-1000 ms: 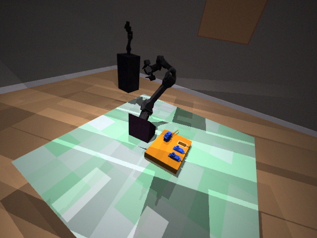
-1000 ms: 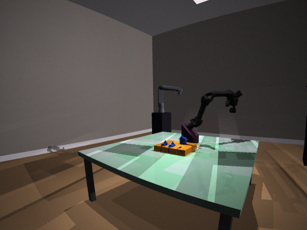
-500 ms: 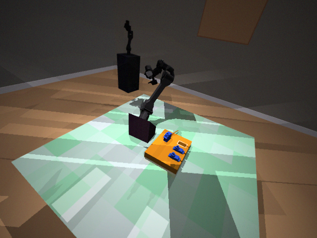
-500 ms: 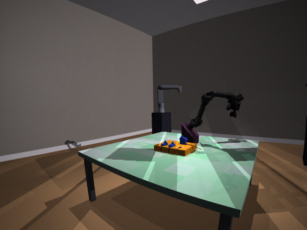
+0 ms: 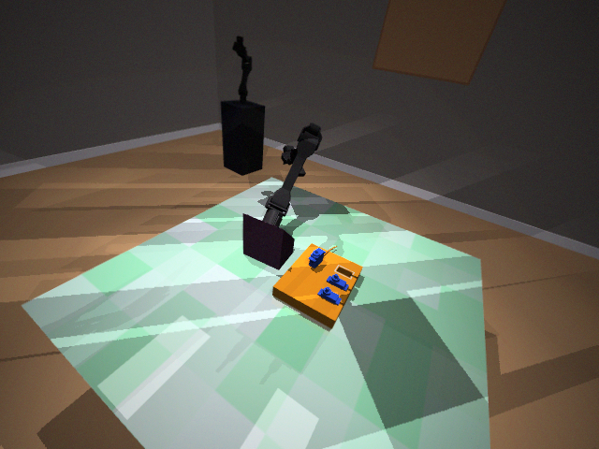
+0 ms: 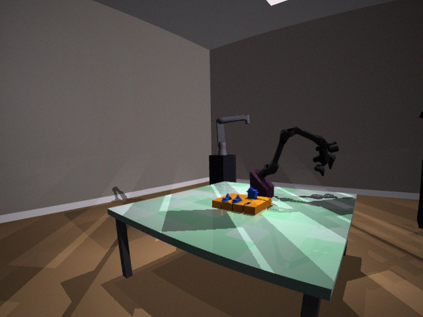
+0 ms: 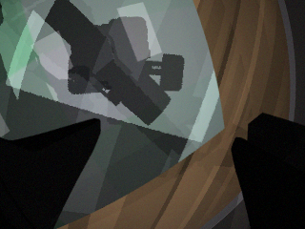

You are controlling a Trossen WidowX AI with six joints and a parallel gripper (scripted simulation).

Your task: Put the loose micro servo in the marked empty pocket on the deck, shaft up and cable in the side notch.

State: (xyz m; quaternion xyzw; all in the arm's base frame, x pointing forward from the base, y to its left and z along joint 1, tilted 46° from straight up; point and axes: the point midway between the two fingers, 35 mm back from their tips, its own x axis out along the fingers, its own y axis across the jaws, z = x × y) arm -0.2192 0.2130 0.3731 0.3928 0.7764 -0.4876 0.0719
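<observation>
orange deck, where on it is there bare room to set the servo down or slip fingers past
On the orange deck, the bare strip runs along the edge toward the arm's purple base, beside the three blue servos. The empty pocket lies open between the standing servo and the seated pair. Around those servos it is crowded. The end effector hangs open, away from the deck.

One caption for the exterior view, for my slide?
Open tool raised far from the orange deck; loose servo not yet seated.
</observation>
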